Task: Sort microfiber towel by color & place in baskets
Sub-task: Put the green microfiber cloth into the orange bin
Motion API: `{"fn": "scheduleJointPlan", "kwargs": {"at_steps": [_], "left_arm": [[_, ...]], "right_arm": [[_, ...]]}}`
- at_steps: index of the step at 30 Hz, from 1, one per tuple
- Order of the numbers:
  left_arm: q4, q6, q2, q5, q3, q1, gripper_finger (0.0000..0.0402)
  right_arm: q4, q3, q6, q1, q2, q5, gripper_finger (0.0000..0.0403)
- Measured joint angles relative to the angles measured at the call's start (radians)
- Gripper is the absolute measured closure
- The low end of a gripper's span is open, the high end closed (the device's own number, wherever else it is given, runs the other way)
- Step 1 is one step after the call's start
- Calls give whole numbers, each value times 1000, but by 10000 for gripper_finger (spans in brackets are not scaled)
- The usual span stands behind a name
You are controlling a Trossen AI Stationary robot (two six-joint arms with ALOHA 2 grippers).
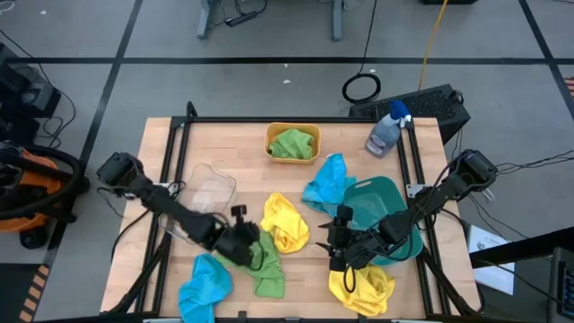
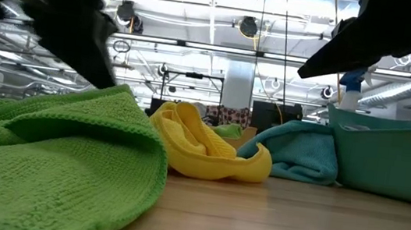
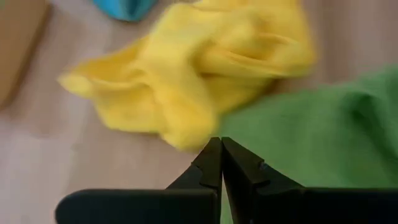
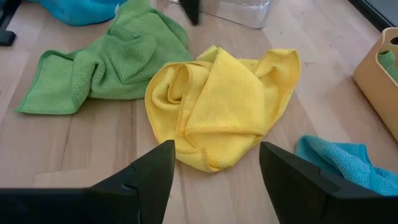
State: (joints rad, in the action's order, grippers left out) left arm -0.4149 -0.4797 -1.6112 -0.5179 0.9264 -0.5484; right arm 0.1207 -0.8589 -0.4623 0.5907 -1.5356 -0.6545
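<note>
Centrally, yellow towel [image 1: 285,222] lying crumpled on bench [image 1: 242,148], green towel [image 1: 266,266] just beside it, left claw [image 1: 254,244] hovering clenched and empty over green towel's edge, right claw [image 1: 334,242] hanging released, facing yellow towel, teal basket [image 1: 381,199] behind.

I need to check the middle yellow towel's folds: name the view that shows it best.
The right wrist view: the yellow towel lies whole and sharp there. The high view shows it small, the low view edge-on, the left wrist view blurred.
</note>
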Motion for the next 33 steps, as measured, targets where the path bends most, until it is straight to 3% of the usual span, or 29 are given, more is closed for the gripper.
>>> {"fn": "scheduleJointPlan", "kwargs": {"at_steps": [4,7,16,22,30,33], "left_arm": [[23,-98,-1,9,0,-75,383],[24,-142,-1,8,0,-128,357],[108,-195,-5,-41,0,-224,190],[150,-196,-21,-120,0,-237,115],[215,-196,-130,-115,0,-226,84],[210,-196,-168,-52,0,-210,84]], "right_arm": [[-18,0,3,-2,0,0,177],[-37,0,14,-3,0,0,177],[-50,0,29,-22,0,0,177],[-50,0,36,-46,0,1,177],[-50,0,37,-55,0,1,177],[-50,0,40,-55,0,1,177]]}}
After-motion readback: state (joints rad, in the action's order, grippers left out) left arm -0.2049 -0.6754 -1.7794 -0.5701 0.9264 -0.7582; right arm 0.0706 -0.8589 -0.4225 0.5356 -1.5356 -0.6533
